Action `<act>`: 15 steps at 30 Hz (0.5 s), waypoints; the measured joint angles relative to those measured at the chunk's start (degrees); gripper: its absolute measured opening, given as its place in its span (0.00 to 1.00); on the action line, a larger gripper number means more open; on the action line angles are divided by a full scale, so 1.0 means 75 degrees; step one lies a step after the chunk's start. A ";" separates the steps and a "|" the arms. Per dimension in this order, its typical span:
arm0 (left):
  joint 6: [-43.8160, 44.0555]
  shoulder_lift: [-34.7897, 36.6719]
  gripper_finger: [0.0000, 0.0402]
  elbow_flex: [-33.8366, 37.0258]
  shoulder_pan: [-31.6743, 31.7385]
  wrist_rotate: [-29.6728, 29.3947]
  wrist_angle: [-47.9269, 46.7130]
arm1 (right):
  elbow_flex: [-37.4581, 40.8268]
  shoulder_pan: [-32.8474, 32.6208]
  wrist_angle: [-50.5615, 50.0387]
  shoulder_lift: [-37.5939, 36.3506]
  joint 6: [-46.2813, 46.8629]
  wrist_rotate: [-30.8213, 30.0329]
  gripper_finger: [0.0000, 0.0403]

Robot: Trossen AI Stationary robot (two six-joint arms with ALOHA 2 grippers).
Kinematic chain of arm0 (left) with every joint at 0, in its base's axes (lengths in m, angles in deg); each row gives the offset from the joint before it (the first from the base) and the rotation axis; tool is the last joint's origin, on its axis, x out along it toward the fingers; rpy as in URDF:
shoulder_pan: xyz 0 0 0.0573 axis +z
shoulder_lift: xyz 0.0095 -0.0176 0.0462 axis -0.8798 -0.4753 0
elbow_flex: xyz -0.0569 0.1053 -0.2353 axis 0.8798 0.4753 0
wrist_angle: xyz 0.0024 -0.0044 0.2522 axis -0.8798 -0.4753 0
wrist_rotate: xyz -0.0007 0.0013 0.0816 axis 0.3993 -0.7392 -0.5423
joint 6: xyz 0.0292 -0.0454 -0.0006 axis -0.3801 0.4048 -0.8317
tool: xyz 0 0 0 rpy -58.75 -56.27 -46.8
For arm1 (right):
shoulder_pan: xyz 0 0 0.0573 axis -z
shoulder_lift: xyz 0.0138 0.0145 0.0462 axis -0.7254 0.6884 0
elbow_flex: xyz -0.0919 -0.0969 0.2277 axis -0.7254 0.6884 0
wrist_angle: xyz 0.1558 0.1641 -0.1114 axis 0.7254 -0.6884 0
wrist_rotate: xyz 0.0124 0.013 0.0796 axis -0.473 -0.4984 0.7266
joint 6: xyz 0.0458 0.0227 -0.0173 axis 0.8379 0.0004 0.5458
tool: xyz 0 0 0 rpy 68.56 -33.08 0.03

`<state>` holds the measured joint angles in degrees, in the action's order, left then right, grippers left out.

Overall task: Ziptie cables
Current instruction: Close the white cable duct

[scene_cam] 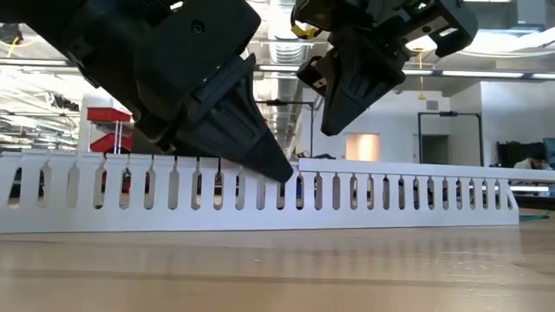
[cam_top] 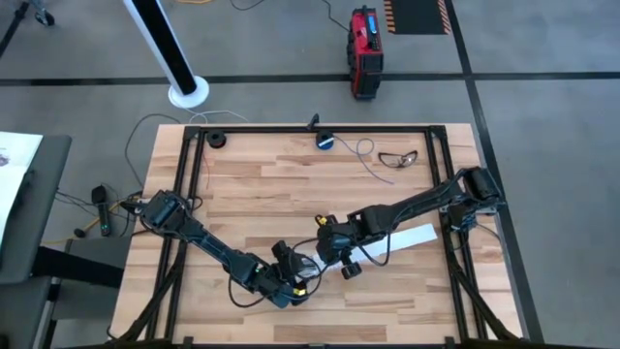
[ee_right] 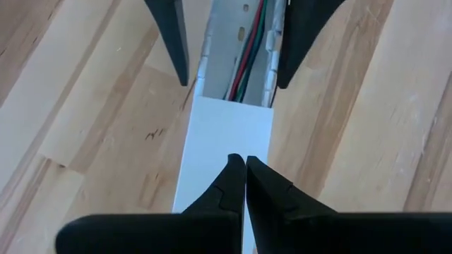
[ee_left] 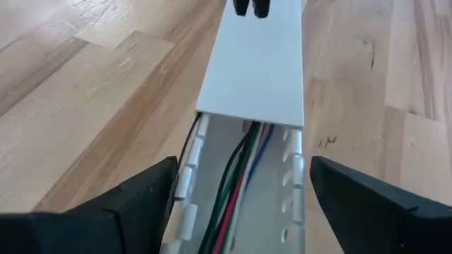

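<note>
A long white slotted duct [scene_cam: 364,195] lies on the wooden worktop [cam_top: 271,174], toward its near side and right of centre, with a flat white lid [ee_left: 258,67] covering its right-hand part and its left end left open. Inside that open end lie the cables [ee_left: 236,187], a bunch of thin black, green, red and pale wires running lengthwise along the channel and passing under the edge of the lid; the right wrist view shows the same wires [ee_right: 247,53] emerging past the lid's end. The left end effector [ee_left: 240,204] sits at the open end of the duct, its two dark fingers spread wide apart, one on each side of the slotted walls and not touching them as far as can be seen. The right end effector [ee_right: 245,169] is over the lid, near its exposed edge, with its fingertips drawn together, tips at the lid's surface with nothing between them; whether they press on the lid cannot be told. In the high view the two arms meet over the duct, the left reaching in from the left edge, the right from the right edge. On the far part of the worktop lie a small round blue-black device [cam_top: 325,142] with a pale cord [cam_top: 366,160], well apart from the duct.
</note>
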<state>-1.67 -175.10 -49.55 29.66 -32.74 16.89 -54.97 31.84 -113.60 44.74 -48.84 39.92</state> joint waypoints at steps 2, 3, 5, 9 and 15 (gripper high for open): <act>0.0006 -0.0038 0.78 0.0001 0.0000 0.0007 0.0075 | 0.0000 0.0026 -0.0058 0.0000 0.0000 0.0003 0.02; 0.0020 -0.0054 0.78 0.0001 0.0000 0.0023 0.0098 | 0.0000 0.0026 -0.0102 0.0000 0.0000 0.0003 0.02; 0.0062 -0.0114 0.78 0.0006 0.0000 0.0053 0.0121 | 0.0000 0.0049 -0.0202 0.0000 -0.0008 0.0002 0.02; 0.0017 -0.0226 0.78 0.0015 -0.0003 0.0079 0.0215 | 0.0000 0.0087 -0.0395 0.0000 -0.0050 0.0017 0.02; 0.0099 -0.0423 0.78 0.0009 -0.0003 0.0122 0.0261 | 0.0000 0.0126 -0.0420 0.0000 -0.0052 0.0014 0.02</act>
<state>-0.93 -178.27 -49.48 29.63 -31.82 18.85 -54.97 32.79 -116.75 44.74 -49.23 40.02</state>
